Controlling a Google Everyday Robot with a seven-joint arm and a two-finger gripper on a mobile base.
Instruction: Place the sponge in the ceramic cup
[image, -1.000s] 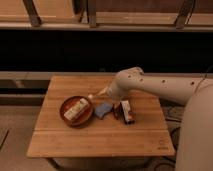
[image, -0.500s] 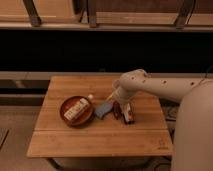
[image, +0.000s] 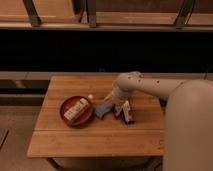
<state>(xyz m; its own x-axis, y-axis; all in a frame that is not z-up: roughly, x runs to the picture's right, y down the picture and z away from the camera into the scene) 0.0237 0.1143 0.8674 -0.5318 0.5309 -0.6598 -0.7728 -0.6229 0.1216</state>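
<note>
Just over the sponge's (image: 102, 110) right edge, the fingers (image: 111, 103) stand wide apart.

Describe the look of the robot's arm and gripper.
The arm is a smooth, pale cream-white shell of thick rounded segments with a bulbous joint; no cables show, only small dark dots. It tapers to the gripper, the same pale colour, low beside the sponge.

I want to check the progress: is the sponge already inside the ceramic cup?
No, the sponge lies flat on the table beside the ceramic cup, with the tool at its right edge.
</note>
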